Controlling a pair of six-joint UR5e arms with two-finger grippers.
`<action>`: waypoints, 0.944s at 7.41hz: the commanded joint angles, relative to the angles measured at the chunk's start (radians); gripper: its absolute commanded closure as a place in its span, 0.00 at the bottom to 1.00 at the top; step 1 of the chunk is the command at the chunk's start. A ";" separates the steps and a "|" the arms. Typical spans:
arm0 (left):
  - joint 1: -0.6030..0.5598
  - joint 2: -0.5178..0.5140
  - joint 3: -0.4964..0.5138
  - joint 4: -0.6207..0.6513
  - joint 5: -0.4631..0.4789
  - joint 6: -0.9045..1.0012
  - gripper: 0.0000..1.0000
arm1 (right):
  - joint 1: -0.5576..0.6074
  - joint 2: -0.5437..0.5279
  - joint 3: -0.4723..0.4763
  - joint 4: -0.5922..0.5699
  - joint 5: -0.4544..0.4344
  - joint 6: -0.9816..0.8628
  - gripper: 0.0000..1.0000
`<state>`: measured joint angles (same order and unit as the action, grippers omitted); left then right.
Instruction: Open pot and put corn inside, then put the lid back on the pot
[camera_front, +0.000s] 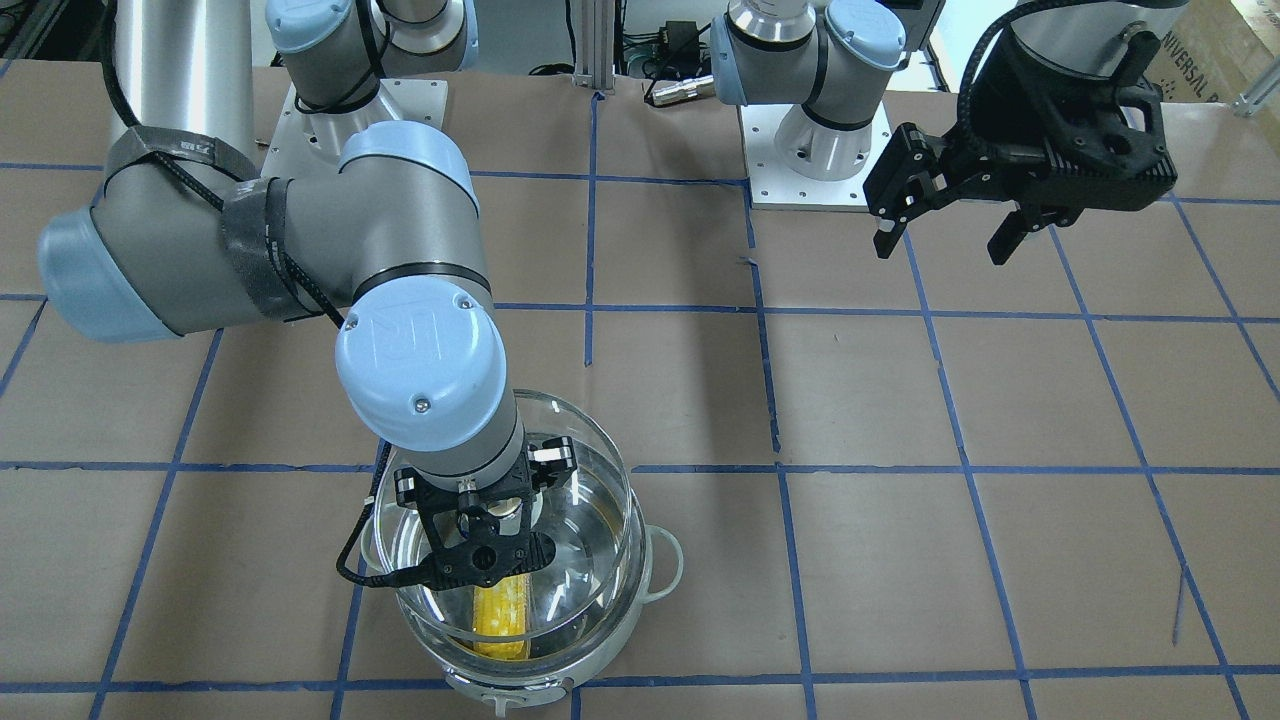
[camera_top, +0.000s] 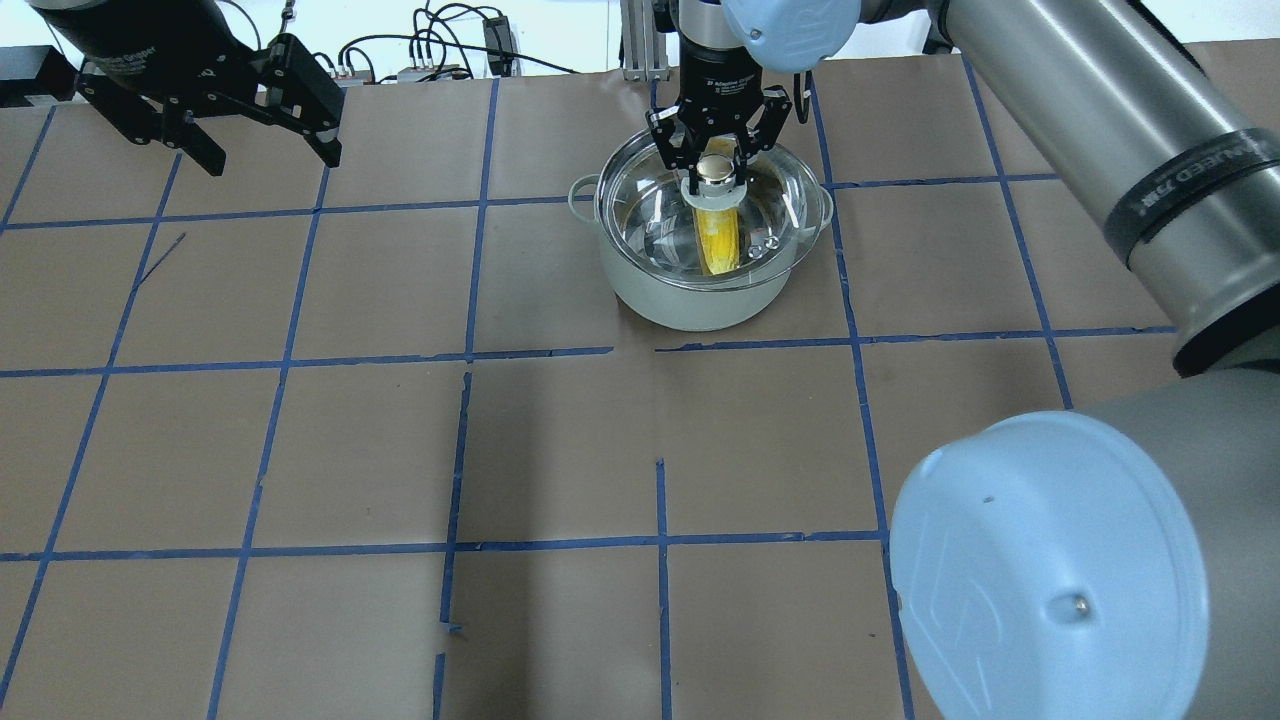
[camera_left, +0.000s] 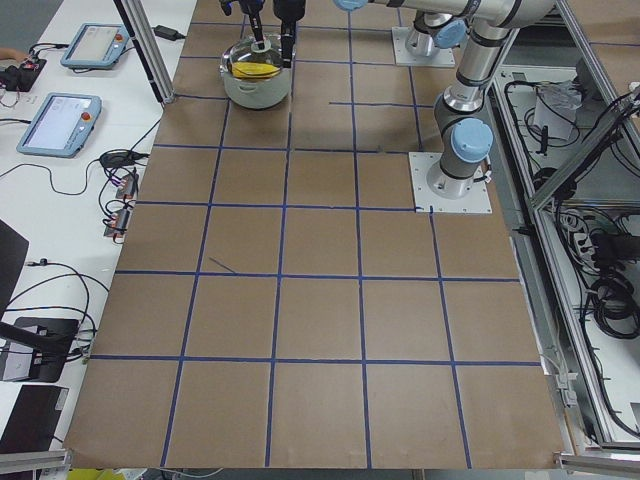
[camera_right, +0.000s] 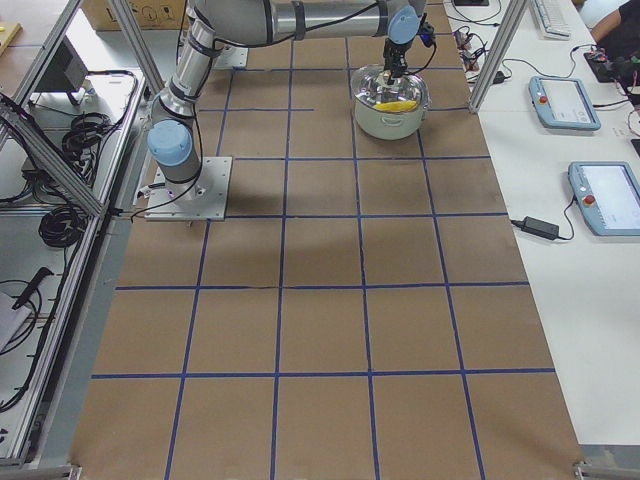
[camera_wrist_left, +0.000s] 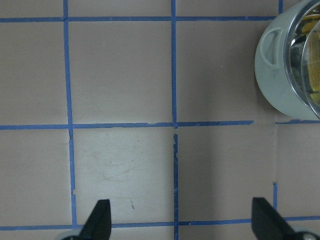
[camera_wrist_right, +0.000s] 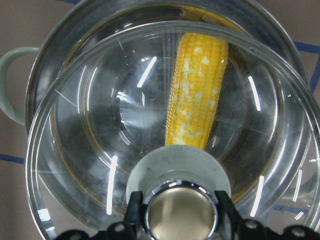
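Right gripper (camera_top: 715, 168) gripped the lid (camera_wrist_right: 100, 125) by its knob, off-centre over the pot (camera_top: 690, 305) at the tabletop's operator-side edge, evidently for seating. The corn (camera_wrist_right: 197, 95) lay inside. Left gripper (camera_top: 272, 160) hung wide, idle.

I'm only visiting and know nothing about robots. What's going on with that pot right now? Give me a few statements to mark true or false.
1. The corn lies inside the pot. True.
2. The left gripper holds the lid. False: it hangs open and empty, away from the pot; the right gripper clamps the lid's knob.
3. The corn shows through the clear lid. True.
4. The pot lies tipped on its side. False: it stands upright on the table.
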<state>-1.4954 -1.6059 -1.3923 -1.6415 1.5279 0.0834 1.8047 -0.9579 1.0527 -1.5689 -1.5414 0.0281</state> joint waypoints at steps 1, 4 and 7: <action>0.000 0.001 -0.002 0.002 0.000 0.001 0.00 | -0.001 0.005 -0.002 -0.008 0.000 -0.002 0.81; 0.000 0.001 -0.004 0.003 0.000 0.001 0.00 | -0.001 0.008 -0.002 -0.013 0.001 -0.002 0.81; 0.000 0.001 -0.004 0.003 0.000 -0.001 0.00 | -0.001 0.013 -0.005 -0.023 0.003 -0.004 0.81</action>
<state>-1.4956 -1.6050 -1.3958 -1.6384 1.5279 0.0830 1.8040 -0.9468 1.0490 -1.5876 -1.5398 0.0257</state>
